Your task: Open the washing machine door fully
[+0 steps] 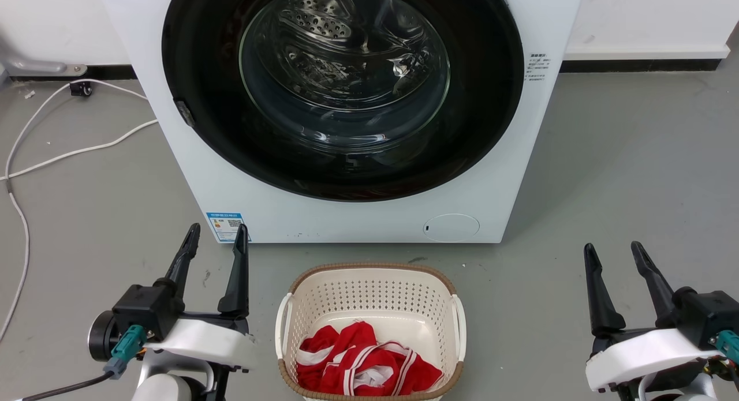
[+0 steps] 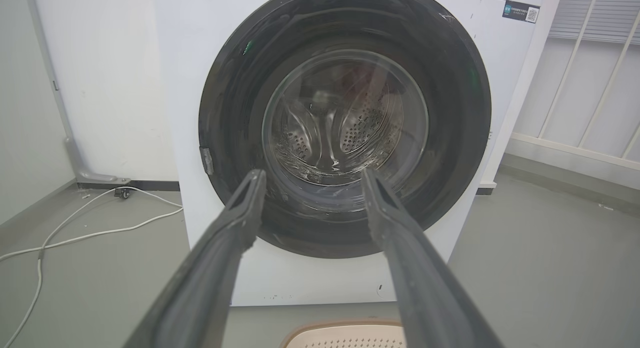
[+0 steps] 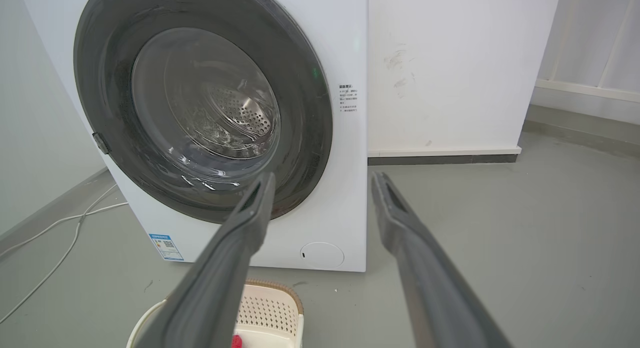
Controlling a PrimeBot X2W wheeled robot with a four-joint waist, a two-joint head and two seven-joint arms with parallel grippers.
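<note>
Cream basket (image 1: pixel 369 291) w/ red-white cloth (image 1: pixel 358 360); white cable (image 1: pixel 104 145) on floor (image 1: pixel 623 176).

The left gripper (image 1: pixel 218 228) has 2 long, tapering black fingers (image 1: pixel 236 274) set in a boxy black housing (image 1: pixel 144 308). Behind it is a glossy white wrist shell (image 1: pixel 202 340). At its outer side a teal connector (image 1: pixel 128 342) feeds a black cable (image 1: pixel 63 386). The right gripper (image 1: pixel 612 247) is built alike, with a white cover (image 1: pixel 641 355) and a teal plug (image 1: pixel 728 340). Seen close, each finger is matte grey with a recessed slot (image 3: pixel 395 200) near its tip.

Grey floor (image 1: pixel 635 158), white wall (image 1: pixel 652 14), loose white cable (image 1: pixel 115 141) at left
</note>
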